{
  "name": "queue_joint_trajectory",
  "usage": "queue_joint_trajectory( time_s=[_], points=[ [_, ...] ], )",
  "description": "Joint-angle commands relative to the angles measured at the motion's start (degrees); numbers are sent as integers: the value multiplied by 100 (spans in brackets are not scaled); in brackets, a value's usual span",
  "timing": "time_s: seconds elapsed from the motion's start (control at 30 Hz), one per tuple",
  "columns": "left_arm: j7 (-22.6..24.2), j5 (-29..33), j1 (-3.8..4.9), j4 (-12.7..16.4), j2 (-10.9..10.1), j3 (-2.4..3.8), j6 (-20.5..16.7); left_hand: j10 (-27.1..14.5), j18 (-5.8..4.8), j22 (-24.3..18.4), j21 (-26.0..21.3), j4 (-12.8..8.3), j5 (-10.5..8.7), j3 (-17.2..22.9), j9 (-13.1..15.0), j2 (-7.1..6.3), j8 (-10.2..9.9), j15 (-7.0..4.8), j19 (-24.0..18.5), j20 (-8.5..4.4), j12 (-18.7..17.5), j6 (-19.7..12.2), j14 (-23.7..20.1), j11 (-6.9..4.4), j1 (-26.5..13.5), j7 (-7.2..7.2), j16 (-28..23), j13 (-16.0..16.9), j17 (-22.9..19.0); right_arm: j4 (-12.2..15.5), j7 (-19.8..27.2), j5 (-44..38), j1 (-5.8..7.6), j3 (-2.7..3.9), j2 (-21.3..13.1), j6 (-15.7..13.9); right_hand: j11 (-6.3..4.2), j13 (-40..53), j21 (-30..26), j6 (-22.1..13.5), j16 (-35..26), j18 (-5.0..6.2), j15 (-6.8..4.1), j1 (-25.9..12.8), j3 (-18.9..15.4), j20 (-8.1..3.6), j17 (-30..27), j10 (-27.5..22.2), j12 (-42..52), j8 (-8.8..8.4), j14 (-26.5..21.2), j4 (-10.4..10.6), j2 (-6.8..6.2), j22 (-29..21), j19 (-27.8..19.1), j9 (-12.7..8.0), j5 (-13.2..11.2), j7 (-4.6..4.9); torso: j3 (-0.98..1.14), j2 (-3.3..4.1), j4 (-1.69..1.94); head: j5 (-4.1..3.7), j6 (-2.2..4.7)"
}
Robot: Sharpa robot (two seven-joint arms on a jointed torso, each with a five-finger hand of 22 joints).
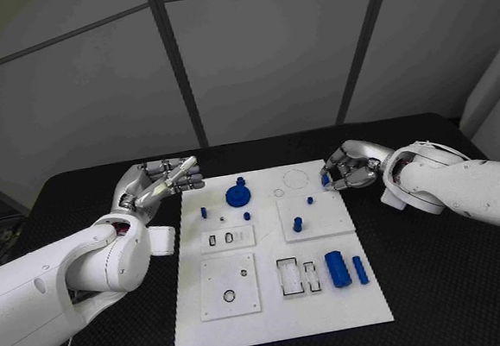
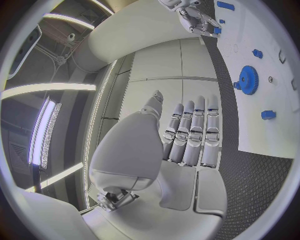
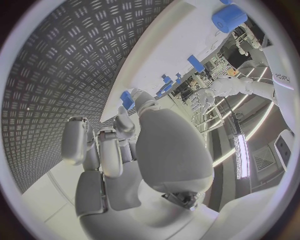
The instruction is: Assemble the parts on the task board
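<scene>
The white task board (image 1: 283,316) lies in the middle of the black table. My right hand (image 1: 350,167) is at the board's far right edge and has its thumb and fingers around a small blue part (image 1: 325,179), not yet closed on it; the right wrist view shows that part (image 3: 127,98) at the fingertips. My left hand (image 1: 157,184) hovers off the board's far left corner with its fingers (image 2: 190,132) stretched out straight and nothing in them. A blue gear (image 1: 238,196) sits near the far edge and shows again as the gear (image 2: 249,80) in the left wrist view.
Small blue pegs (image 1: 203,212), (image 1: 297,225) stand on the board. A thick blue cylinder (image 1: 335,269) and a slim blue bar (image 1: 360,270) lie at the near right, beside white insert plates (image 1: 229,286). Black table (image 1: 467,282) surrounds the board.
</scene>
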Motion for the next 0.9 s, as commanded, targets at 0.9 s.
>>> queue_joint_trajectory(
  time_s=[0.9],
  points=[
    [-1,-40,7,-1,2,4,64,28,-57,-12,-29,-40,-17,7,0,70,-26,16,-45,7,19,49,30,14,4,7,-37,5,9,10,-44,51,-3,1,32,-447,-222,330,150,660,36,-9,-220,115,166,-158,1319,398,324,395,572,47,458,248,220,99,1,-240,0,-6,3,-9,-16]
  ],
)
